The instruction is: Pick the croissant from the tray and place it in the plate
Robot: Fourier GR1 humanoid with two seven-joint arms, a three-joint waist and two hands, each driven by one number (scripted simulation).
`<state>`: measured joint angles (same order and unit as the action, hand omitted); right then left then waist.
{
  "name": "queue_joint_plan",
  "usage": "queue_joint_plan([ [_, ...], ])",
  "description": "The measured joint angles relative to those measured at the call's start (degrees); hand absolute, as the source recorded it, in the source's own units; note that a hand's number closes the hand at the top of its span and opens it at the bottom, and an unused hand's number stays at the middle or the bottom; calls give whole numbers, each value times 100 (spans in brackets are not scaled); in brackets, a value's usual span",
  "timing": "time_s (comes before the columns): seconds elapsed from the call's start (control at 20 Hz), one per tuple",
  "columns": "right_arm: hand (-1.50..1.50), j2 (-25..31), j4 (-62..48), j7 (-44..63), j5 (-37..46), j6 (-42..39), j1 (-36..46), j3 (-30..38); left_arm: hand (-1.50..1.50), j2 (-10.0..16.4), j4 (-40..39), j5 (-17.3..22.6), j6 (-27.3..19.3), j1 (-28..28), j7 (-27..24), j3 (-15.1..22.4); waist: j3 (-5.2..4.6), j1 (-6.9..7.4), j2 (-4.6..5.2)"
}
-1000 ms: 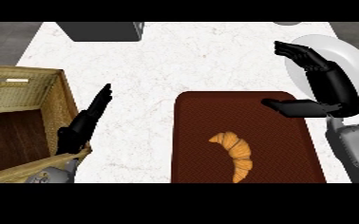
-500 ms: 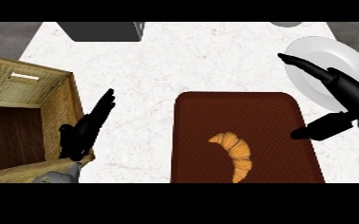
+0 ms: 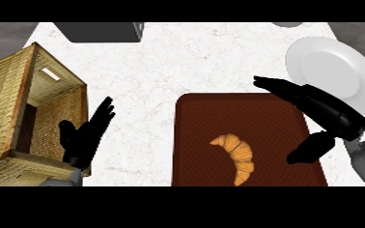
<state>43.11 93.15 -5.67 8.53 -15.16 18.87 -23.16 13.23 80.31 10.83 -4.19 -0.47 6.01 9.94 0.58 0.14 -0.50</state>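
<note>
Croissant: croissant (image 3: pixel 235 155) lies on the brown tray (image 3: pixel 206 113), in its near half, curved, with the thin tip pointing to the near edge. Untouched.
Tray: sits on the pale counter (image 3: pixel 164 67), near right of centre. Whether it has a raised lip, cannot tell.
Plate: white plate (image 3: pixel 329 67) at far right, just beyond the tray's far right corner; part of it runs off the right side of the view.
Right hand: right hand (image 3: pixel 333 118) hangs over the tray's right edge, released, fingers straight and pointing far-left, thumb spread apart toward the near side. Holds nothing. It is right of the croissant and apart from it.
Left hand: left hand (image 3: pixel 84 137) resting at near left, fingers up and relaxed, beside the wooden crate (image 3: pixel 35 101).
Step, as judged: reach not yet closed; the pick is all ahead.
Risk 1: straight fingers arriving from the right may shove the croissant left across the tray instead of getting round it.
Risk 2: closing on the thin near tip rather than the thick middle; the pastry could pivot or slip out during the lift.
Risk 3: the plate lies close behind the wrist, so the swing back could catch its rim and shift it.
Risk 4: a release near the plate's near edge could leave the croissant half off it.
</note>
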Motion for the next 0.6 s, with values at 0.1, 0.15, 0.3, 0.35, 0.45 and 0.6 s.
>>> queue_joint_plan([
  [0.1, -150, -119, 289, 319, 191, 44, -88, -149, 0, -75, -41, -14, -19, 24, 43, -67, 0, -14, -1],
  [0.15, -150, -222, 340, 461, 330, 76, -104, -239, 0, -90, 3, -13, -20, 44, 95, -94, -8, -8, 5],
  [0.3, -150, -409, 531, 811, 723, 146, -242, -413, 0, -151, 143, -68, -18, 191, 143, -118, -21, -4, 13],
  [0.35, -150, -465, 548, 892, 845, 145, -287, -457, 0, -169, 213, -59, -18, 207, 227, -135, -27, -2, 17],
  [0.45, -150, -646, 577, 1101, 1090, 120, -359, -632, 0, -221, 220, -59, -22, 175, 302, -192, -32, 1, 22],
  [0.6, -150, -894, 546, 1293, 1286, -66, -411, -724, 0, -345, 143, -163, -88, 71, 339, -250, -34, 1, 28],
])
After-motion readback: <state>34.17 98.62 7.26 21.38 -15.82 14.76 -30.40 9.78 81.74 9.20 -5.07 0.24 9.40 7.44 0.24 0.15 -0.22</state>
